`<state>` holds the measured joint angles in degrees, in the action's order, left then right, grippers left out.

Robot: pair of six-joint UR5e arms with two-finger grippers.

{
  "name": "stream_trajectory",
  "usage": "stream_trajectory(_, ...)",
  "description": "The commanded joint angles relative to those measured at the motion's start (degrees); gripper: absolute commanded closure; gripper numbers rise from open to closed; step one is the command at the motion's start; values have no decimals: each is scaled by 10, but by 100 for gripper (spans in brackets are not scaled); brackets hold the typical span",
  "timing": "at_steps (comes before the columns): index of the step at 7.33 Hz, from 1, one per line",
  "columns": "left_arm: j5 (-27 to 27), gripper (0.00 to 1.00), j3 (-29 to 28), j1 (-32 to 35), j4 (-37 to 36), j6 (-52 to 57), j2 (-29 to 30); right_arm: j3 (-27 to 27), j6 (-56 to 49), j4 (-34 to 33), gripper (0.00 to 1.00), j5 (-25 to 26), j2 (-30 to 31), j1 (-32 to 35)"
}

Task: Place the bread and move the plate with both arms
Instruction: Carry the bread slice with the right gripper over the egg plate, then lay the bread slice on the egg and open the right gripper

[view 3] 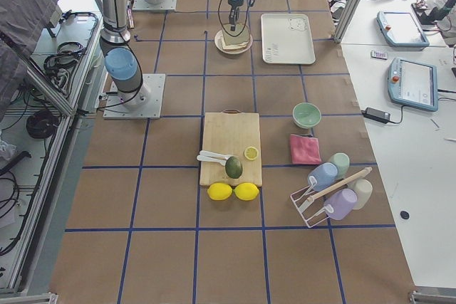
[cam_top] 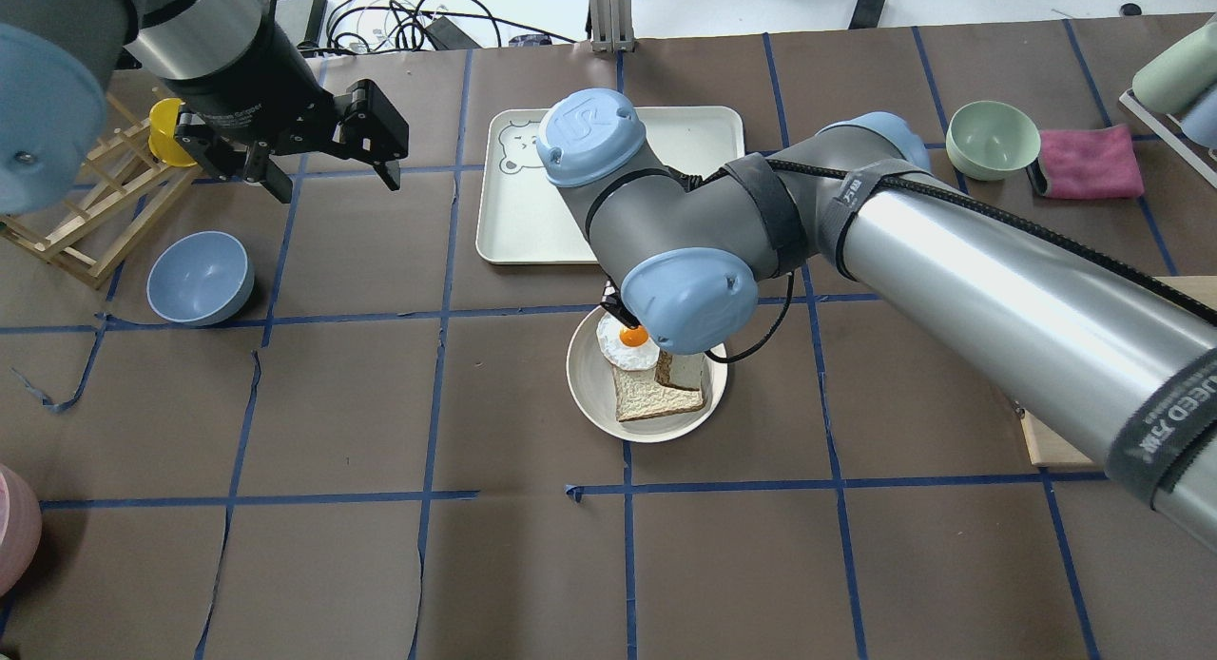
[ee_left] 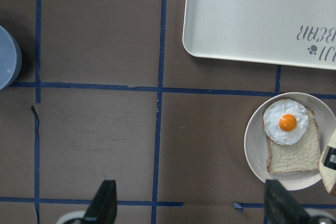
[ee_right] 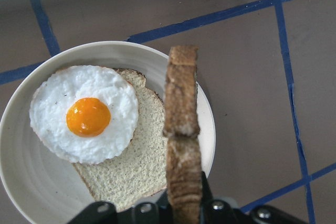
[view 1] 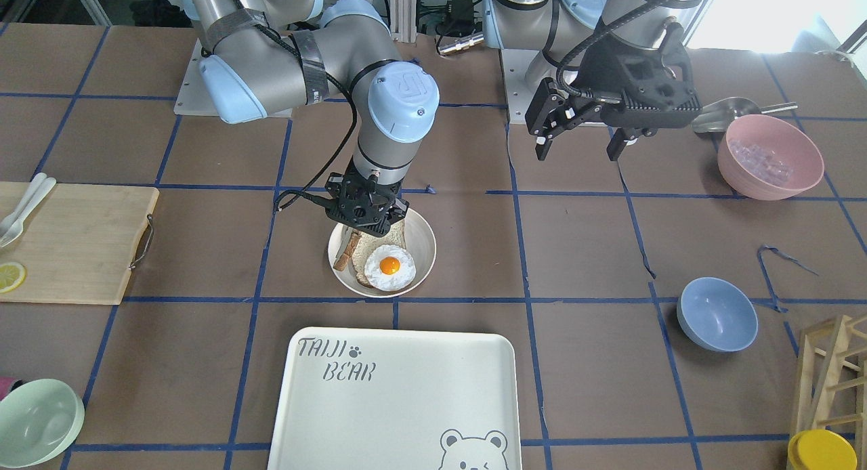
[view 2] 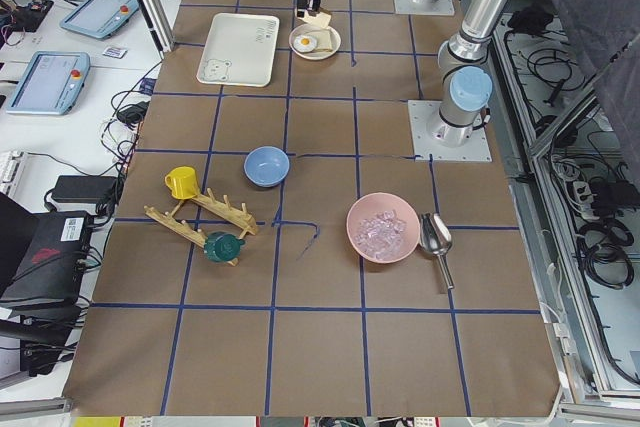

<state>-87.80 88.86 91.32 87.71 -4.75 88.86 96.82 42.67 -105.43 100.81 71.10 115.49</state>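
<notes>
Jaws of the right gripper (view 1: 364, 216) were pinched on the bread (ee_right: 181, 129), which hung upright on its edge over the plate (view 1: 425, 250), just beside the egg-topped slice (view 1: 389, 267) lying in it. The left gripper (view 1: 579, 148) hovered well apart, its jaws spread wide and empty. Brown paper ruled with blue tape covered the table (view 1: 596, 253); cables trailed behind it, and tablets (view 2: 40, 82) lay off one side. A bear-printed tray (view 1: 406, 416) lay near the plate, with a blue bowl (view 1: 716, 314) and a cutting board (view 1: 74, 240) farther out. From overhead, the right arm (cam_top: 951, 251) hid part of the plate.
</notes>
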Motion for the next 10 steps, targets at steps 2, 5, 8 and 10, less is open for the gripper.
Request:
stream_trajectory(2, 0, 0, 0, 0, 0, 0, 0, 12, 1, -4, 100, 0, -3, 0)
stream_trajectory(5, -2, 0, 1, -1, 0, 0, -1, 23, 17, -25, 100, -9, -4, 0)
stream_trajectory(8, -1, 0, 1, -1, 0, 0, -1, 35, 17, -56, 68, -10, -4, 0)
stream_trajectory(10, -2, 0, 1, -1, 0, 0, -1, 34, 18, -72, 39, -11, -4, 0)
